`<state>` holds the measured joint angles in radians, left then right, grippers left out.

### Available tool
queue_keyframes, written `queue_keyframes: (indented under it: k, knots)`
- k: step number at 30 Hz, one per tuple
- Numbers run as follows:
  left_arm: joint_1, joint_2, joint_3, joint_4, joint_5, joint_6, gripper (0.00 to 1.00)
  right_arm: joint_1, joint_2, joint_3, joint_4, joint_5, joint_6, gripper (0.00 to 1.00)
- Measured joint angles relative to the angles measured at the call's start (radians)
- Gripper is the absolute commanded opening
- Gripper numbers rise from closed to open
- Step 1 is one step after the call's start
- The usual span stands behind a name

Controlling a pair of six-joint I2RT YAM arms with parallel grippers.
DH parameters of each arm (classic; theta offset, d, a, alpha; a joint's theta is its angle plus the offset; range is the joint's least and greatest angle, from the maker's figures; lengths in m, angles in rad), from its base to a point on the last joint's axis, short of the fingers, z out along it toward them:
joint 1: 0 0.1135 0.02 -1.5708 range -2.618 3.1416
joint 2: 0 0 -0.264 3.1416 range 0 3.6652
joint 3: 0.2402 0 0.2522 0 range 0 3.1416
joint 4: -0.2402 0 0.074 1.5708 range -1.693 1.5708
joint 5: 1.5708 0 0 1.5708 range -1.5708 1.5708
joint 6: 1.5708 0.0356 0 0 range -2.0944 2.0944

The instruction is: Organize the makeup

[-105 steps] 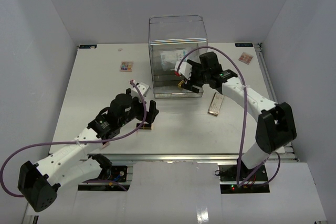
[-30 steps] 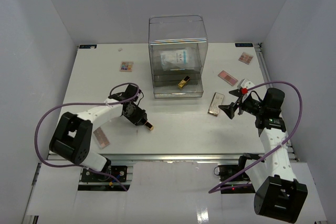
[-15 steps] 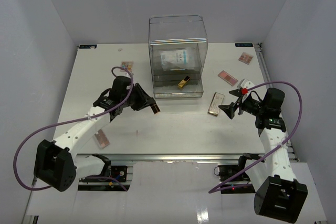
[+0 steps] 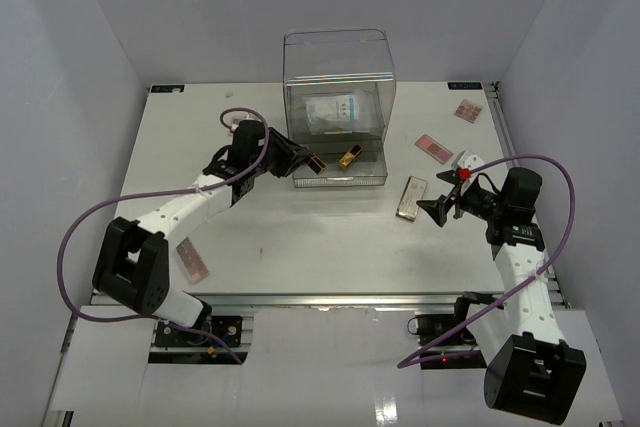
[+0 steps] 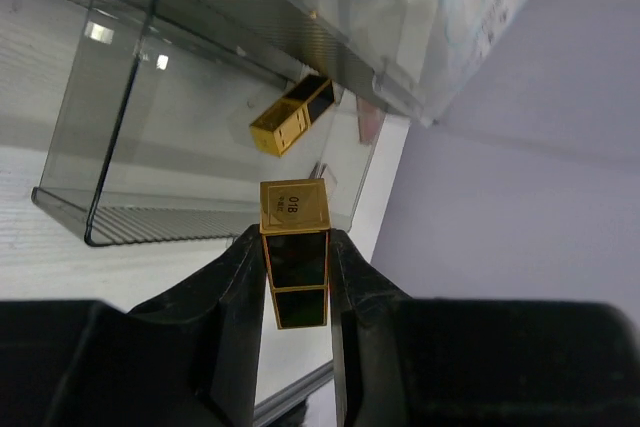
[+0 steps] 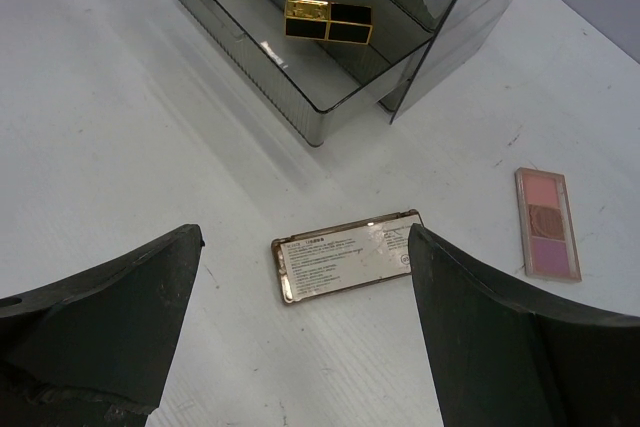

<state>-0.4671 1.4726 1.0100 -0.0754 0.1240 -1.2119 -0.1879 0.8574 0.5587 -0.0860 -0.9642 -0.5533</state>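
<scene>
- Over at the left near edge of the bench [image 4: 330, 237], a flat pink palette [image 4: 193, 260] is seen lying on its own, well apart from the rest.
- Left tool [image 5: 296, 272] is clamped narrow on a black-and-gold lipstick [image 5: 294, 209], with the gold end pointed away from the tool. It's held at the left end of the pulled-out drawer [image 4: 340, 181]. Whether it's touching the drawer can't be told, tbh.
- Clear acrylic box [image 4: 338, 57] is parked at the back, mid-bench. A pale sachet packet [image 4: 335, 109] is seen in its upper part, and a second lipstick [image 4: 349, 157] is laid slantwise in the open bottom drawer.
- Just right of the drawer, a gold-edged compact [image 6: 345, 255] is laid flat on the bench with its printed side up. A three-shade palette [image 6: 547, 223] is found near it, further back and to the right.
- Right tool [image 6: 305, 235] is spread wide with nothing gripped, and is hung above the compact.
- Far right at the back, a small palette [image 4: 467, 110] is seen lying alone.
</scene>
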Motion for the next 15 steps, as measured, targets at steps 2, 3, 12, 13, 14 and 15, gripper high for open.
queue_keyframes:
  k: [2, 3, 12, 13, 14, 15]
  knots:
    - [-0.002, 0.028, 0.0, 0.016, -0.042, -0.061, 0.21, 0.0, 0.0, 0.0, 0.0, 0.0, -0.001, 0.9]
    - [-0.004, 0.041, 0.0, 0.023, -0.063, -0.087, 0.22, 0.0, 0.0, 0.0, 0.0, 0.0, -0.002, 0.9]
    - [-0.024, 0.132, 0.014, 0.11, -0.143, -0.194, 0.74, 0.0, 0.0, 0.0, 0.0, -0.001, -0.006, 0.9]
    - [-0.025, 0.135, 0.014, 0.115, -0.143, -0.197, 0.77, 0.0, 0.0, 0.0, -0.001, -0.002, -0.007, 0.9]
    - [-0.026, 0.137, 0.014, 0.119, -0.143, -0.199, 0.77, 0.0, 0.0, 0.0, -0.001, -0.005, -0.008, 0.9]
    - [-0.026, 0.137, 0.014, 0.123, -0.144, -0.198, 0.77, 0.0, 0.0, 0.0, -0.001, -0.009, -0.011, 0.9]
